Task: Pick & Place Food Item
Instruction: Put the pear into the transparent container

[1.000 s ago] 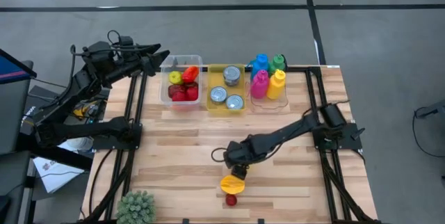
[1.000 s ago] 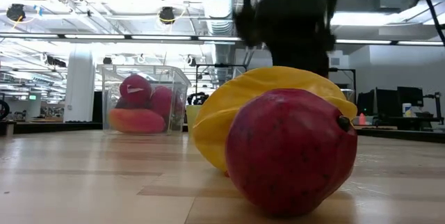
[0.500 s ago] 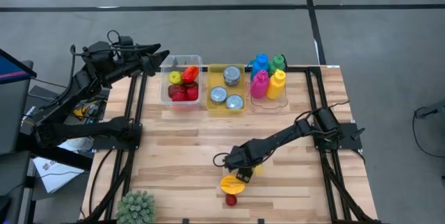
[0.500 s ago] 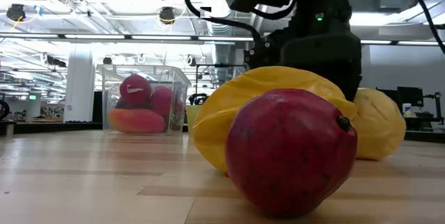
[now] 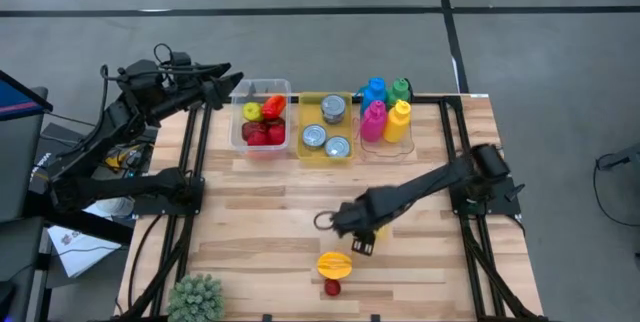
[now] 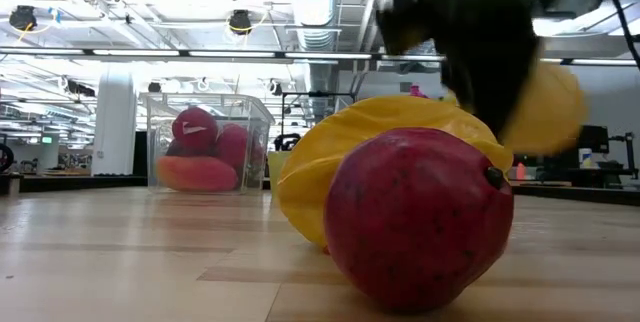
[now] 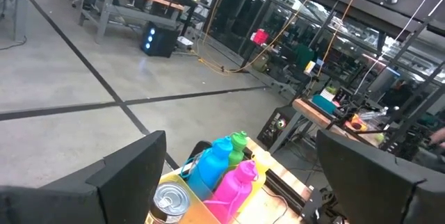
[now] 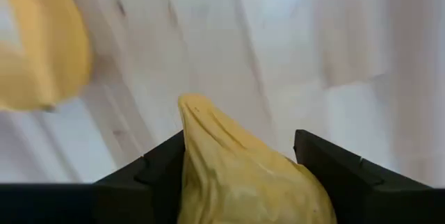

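A pale yellow lemon-like fruit (image 8: 236, 175) sits between the fingers of my right gripper (image 5: 361, 236), above the near middle of the table. In the low view the lemon (image 6: 555, 107) hangs clear of the wood. A yellow ridged fruit (image 5: 334, 263) and a red round fruit (image 5: 332, 287) lie on the table just near-side of the gripper. My left gripper (image 5: 232, 86) waits open, raised beyond the table's far left corner. My right gripper pinches the lemon's body (image 8: 208, 161) between its two fingers (image 8: 149, 175), one on each side. It comes slanting down from the table's right side. The lemon is lifted clear of the table, and its pointed end (image 8: 189, 104) sticks out past the fingertips.
Along the far edge stand a clear bin of red and yellow fruit (image 5: 262, 117), a bin of cans (image 5: 325, 127) and a bin of coloured bottles (image 5: 385, 112). A green plant (image 5: 195, 297) stands at the near left corner. Bare wood lies between the bins and the gripper.
My right gripper went down beside the yellow ridged fruit, took hold of the lemon on the table, then rose and moved a little toward the far right. The lemon has gone from resting on the wood to being lifted clear. The two other fruits stayed put.
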Tool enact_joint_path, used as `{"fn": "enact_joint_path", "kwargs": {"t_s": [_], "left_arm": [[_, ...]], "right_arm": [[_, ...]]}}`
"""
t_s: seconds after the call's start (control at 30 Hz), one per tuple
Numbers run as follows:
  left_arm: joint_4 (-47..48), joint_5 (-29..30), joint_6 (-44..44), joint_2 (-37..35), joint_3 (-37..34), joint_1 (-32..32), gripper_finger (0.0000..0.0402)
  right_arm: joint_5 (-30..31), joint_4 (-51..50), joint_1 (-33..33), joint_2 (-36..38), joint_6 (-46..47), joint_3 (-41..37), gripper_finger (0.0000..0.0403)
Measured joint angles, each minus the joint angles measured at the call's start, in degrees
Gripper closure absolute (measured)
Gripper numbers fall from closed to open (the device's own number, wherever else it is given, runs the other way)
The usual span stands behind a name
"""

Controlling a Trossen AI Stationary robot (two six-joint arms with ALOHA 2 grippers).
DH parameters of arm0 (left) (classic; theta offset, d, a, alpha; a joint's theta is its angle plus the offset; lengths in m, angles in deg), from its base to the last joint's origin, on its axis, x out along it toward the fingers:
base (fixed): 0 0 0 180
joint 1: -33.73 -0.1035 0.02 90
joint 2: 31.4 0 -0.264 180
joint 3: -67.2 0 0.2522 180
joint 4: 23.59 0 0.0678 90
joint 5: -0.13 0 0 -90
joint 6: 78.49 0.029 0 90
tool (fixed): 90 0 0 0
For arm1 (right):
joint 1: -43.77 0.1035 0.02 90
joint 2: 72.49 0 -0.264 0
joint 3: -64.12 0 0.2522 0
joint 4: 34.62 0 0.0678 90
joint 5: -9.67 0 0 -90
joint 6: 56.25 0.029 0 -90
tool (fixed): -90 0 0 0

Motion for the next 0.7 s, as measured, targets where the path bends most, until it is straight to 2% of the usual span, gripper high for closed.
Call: {"fn": "enact_joint_path", "kwargs": {"t_s": [0.17,0.3,0.5,0.7], "left_arm": [[-0.2,0.1,0.1,-1.4,0.0,0.0,0.0044],[0.1,1.1,0.1,-2.8,0.0,0.0,0.0044],[0.0,4.7,0.1,-4.5,0.0,0.0,0.0044],[0.0,7.6,0.0,-4.8,0.0,0.0,0.0044]], "right_arm": [[5.6,0.9,-3.2,9.8,-0.6,0.0,0.0172],[9.6,7.9,-7.0,17.7,-1.3,0.0,0.0174],[9.3,27.3,-12.4,28.1,-6.7,0.1,0.0168],[6.4,39.6,-15.9,35.4,-8.7,0.1,0.0172]]}}
